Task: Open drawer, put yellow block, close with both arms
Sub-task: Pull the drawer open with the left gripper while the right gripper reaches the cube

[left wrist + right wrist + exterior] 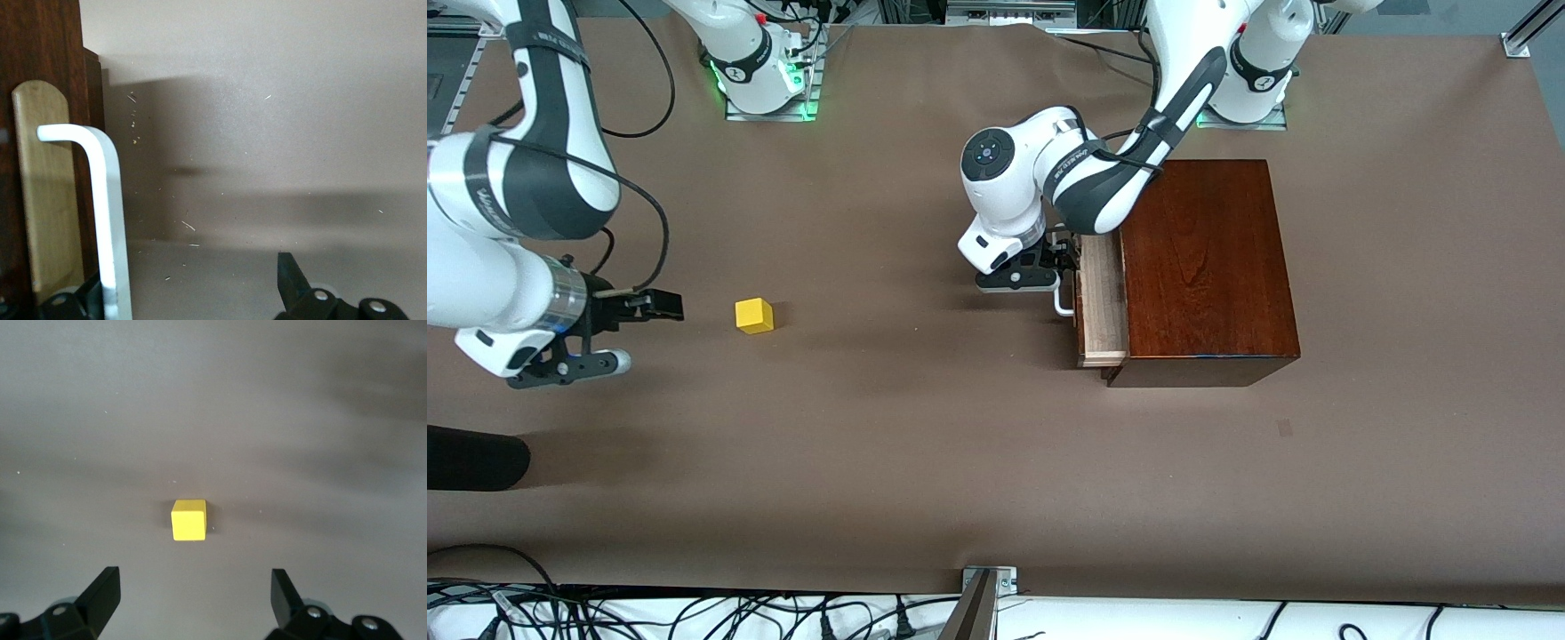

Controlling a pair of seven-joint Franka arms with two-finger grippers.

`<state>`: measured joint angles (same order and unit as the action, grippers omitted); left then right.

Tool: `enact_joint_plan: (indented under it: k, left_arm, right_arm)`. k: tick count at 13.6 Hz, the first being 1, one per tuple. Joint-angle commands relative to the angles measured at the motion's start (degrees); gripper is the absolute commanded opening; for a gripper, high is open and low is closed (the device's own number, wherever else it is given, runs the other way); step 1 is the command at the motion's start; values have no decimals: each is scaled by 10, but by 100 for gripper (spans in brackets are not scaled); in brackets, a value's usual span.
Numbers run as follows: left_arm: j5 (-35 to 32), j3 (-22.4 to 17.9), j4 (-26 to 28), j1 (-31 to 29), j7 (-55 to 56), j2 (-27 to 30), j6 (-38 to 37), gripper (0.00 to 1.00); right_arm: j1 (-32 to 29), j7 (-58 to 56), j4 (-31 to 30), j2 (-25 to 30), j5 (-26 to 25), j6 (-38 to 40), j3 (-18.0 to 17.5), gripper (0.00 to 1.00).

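The drawer (1101, 302) is open a little; the left gripper (1060, 267), jaws open, is at its handle (1064, 302). The yellow block (754, 315) sits on the counter (925, 444), well apart from the drawer, waiting. The right gripper (636, 333) hangs near the block, jaws open and empty.

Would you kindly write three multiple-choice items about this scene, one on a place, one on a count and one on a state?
1. Where is the yellow block?
A. on the bare table
B. in the drawer
C. on top of the wooden box

2. How many yellow blocks are visible?
A. three
B. two
C. one

3. What state is the drawer in?
A. fully shut
B. partly pulled out
C. lying on the table apart from the box

Answers: 1 A, it sits on the table before the right gripper, its jaws open; 2 C, only one shows; 3 B, its pale lining shows beside the wooden box, the left gripper at the handle.
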<state>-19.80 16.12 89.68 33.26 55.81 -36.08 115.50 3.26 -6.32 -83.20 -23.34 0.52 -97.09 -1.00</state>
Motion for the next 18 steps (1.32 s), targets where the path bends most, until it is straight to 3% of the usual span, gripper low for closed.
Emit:
enact_joint_plan:
  k: [1, 6, 10, 15, 18]
  left_arm:
    - [15, 1, -60, 15, 0, -33, 7, 100]
    - [23, 1, -72, 22, 10, -43, 14, 100]
    - [22, 1, -86, 22, 11, -37, 12, 100]
    - [21, 0, -108, 11, 2, 16, -49, 100]
    - [22, 1, -109, -13, -11, 59, -117, 100]
  right_arm:
    - [2, -9, -63, 13, 21, -64, -8, 100]
    - [2, -9, -182, 16, 22, -205, -17, 100]
    - [2, -10, -316, 33, 21, -345, -26, 100]
    - [3, -11, -396, 19, 19, -453, -32, 100]
    - [3, -15, -412, 11, 18, -464, -31, 100]
